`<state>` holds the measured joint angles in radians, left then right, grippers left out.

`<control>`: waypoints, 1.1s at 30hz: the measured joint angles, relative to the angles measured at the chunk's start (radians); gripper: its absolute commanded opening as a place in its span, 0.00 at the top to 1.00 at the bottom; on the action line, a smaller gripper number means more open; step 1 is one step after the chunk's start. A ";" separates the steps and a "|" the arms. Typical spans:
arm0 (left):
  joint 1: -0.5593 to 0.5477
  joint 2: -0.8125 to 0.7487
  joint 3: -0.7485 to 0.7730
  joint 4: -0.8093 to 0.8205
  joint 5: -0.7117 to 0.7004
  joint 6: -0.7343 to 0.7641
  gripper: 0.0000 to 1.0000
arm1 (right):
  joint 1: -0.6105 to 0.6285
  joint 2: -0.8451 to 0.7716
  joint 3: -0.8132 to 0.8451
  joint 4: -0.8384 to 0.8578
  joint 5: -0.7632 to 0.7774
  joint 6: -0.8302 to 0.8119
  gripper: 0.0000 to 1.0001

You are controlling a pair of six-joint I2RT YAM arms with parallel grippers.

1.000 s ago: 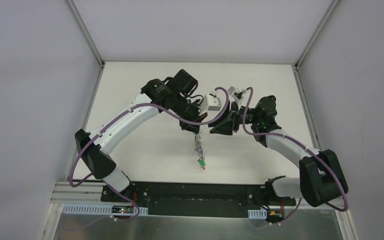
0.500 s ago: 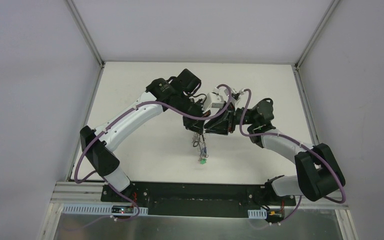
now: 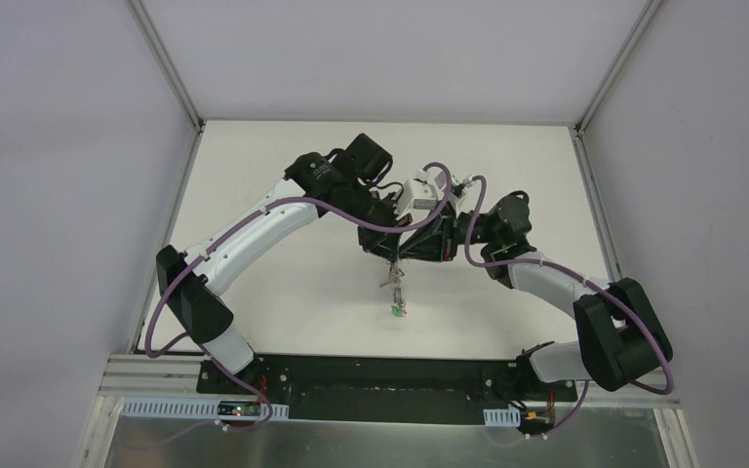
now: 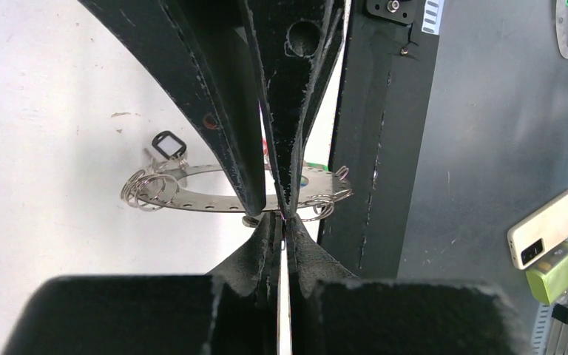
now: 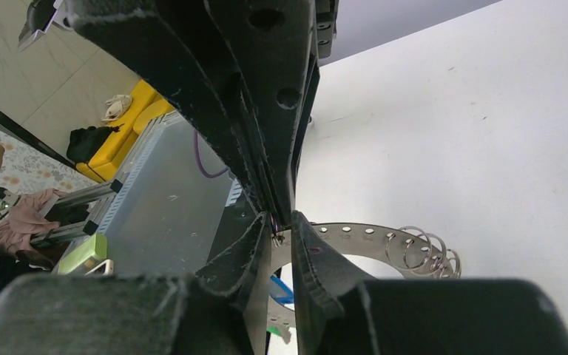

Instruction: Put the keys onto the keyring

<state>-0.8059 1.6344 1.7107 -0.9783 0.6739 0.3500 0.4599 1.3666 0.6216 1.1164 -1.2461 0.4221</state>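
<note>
The keyring is a flat grey metal hoop with punched holes, held in the air over the white table. Small split rings and a black tag hang on it. In the top view, keys and a green tag dangle below the two grippers. My left gripper is shut on the hoop's edge. My right gripper pinches the same spot from the opposite side, its jaws nearly closed on the hoop. A blue tag shows below. The grip point itself is hidden in the top view.
The black base strip and a grey metal shelf lie at the near table edge. A phone and a green box rest on the shelf. Enclosure walls stand to the left, right and back.
The two grippers have closed in on each other over the table's middle. The right gripper moved left to meet the left one, and the hanging keys swung slightly right.
</note>
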 measured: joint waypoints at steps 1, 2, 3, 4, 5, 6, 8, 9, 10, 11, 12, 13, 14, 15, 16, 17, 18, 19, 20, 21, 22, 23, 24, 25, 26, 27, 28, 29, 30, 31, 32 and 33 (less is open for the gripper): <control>0.000 0.000 0.000 0.001 -0.001 0.000 1.00 | 0.000 0.000 0.000 -0.004 -0.001 -0.004 0.89; 0.000 0.000 0.000 0.001 -0.002 0.000 1.00 | 0.000 0.000 0.000 -0.007 -0.002 -0.008 0.94; 0.000 0.000 0.000 0.001 -0.002 0.000 1.00 | 0.000 0.000 0.000 -0.009 -0.005 -0.012 0.97; 0.000 0.000 0.000 0.001 -0.004 0.000 1.00 | 0.001 0.000 0.000 -0.011 -0.008 -0.015 1.00; 0.001 0.000 0.000 0.000 -0.005 0.000 1.00 | 0.001 0.000 0.000 -0.013 -0.009 -0.016 1.00; 0.001 0.001 0.000 0.000 -0.006 -0.001 1.00 | 0.001 0.000 0.000 -0.014 -0.011 -0.017 1.00; 0.000 0.002 0.000 0.000 -0.006 -0.003 1.00 | 0.001 0.000 0.000 -0.014 -0.016 -0.018 1.00; 0.001 0.002 0.000 0.001 -0.006 -0.005 1.00 | 0.001 0.000 0.000 -0.013 -0.016 -0.018 1.00; 0.001 0.002 0.000 0.001 -0.006 -0.007 1.00 | 0.001 0.000 0.000 -0.011 -0.016 -0.016 1.00; 0.001 0.002 -0.001 0.003 -0.006 -0.012 0.99 | 0.001 0.000 0.000 -0.008 -0.018 -0.014 1.00; 0.002 0.002 -0.003 0.007 -0.005 -0.018 0.95 | 0.001 0.000 0.000 -0.003 -0.019 -0.010 1.00; 0.005 0.002 -0.007 0.016 -0.004 -0.027 0.91 | -0.002 0.000 0.000 0.002 -0.019 -0.003 1.00; 0.012 0.002 -0.012 0.026 0.000 -0.038 0.85 | -0.008 0.000 0.000 0.007 -0.019 0.005 1.00; 0.021 0.000 -0.019 0.043 0.007 -0.051 0.81 | -0.013 0.000 0.000 0.014 -0.018 0.016 1.00; 0.031 -0.002 -0.027 0.064 0.017 -0.065 0.77 | -0.025 0.000 -0.002 0.033 -0.014 0.035 1.00; 0.044 -0.005 -0.037 0.094 0.034 -0.084 0.75 | -0.035 0.000 -0.004 0.058 -0.012 0.057 1.00; 0.060 -0.008 -0.046 0.118 0.052 -0.102 0.73 | -0.047 -0.001 -0.006 0.086 -0.005 0.084 1.00; 0.076 -0.012 -0.055 0.145 0.069 -0.121 0.71 | -0.056 -0.001 -0.007 0.108 0.002 0.104 1.00; 0.091 -0.019 -0.064 0.171 0.085 -0.136 0.69 | -0.068 -0.002 -0.009 0.138 0.012 0.132 1.00; 0.104 -0.028 -0.076 0.200 0.098 -0.153 0.67 | -0.075 -0.004 -0.010 0.157 0.019 0.150 1.00; 0.114 -0.039 -0.089 0.226 0.110 -0.164 0.66 | -0.083 -0.007 -0.012 0.177 0.029 0.168 1.00; 0.123 -0.055 -0.109 0.259 0.121 -0.181 0.65 | -0.089 -0.010 -0.015 0.195 0.039 0.183 1.00; 0.132 -0.071 -0.126 0.286 0.131 -0.193 0.63 | -0.093 -0.014 -0.019 0.210 0.046 0.198 1.00; 0.136 -0.087 -0.143 0.315 0.135 -0.206 0.63 | -0.098 -0.018 -0.024 0.222 0.054 0.208 1.00; 0.138 -0.100 -0.157 0.341 0.142 -0.215 0.62 | -0.103 -0.021 -0.031 0.236 0.061 0.222 1.00; 0.138 -0.113 -0.173 0.368 0.149 -0.228 0.62 | -0.106 -0.023 -0.035 0.247 0.068 0.234 1.00; 0.138 -0.123 -0.185 0.390 0.156 -0.236 0.62 | -0.109 -0.023 -0.038 0.257 0.075 0.247 1.00; 0.138 -0.130 -0.194 0.411 0.160 -0.243 0.61 | -0.113 -0.023 -0.041 0.267 0.082 0.258 1.00; 0.138 -0.134 -0.202 0.434 0.164 -0.253 0.61 | -0.116 -0.023 -0.044 0.280 0.088 0.272 1.00; 0.138 -0.135 -0.209 0.456 0.166 -0.262 0.61 | -0.117 -0.023 -0.045 0.290 0.092 0.282 1.00; 0.138 -0.135 -0.215 0.476 0.171 -0.267 0.61 | -0.118 -0.023 -0.045 0.298 0.096 0.292 1.00; 0.138 -0.135 -0.220 0.489 0.176 -0.274 0.61 | -0.119 -0.023 -0.045 0.304 0.099 0.299 1.00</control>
<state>-0.6678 1.4994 1.4906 -0.4896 0.8497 0.0765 0.3412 1.3437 0.5770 1.4204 -1.1469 0.7208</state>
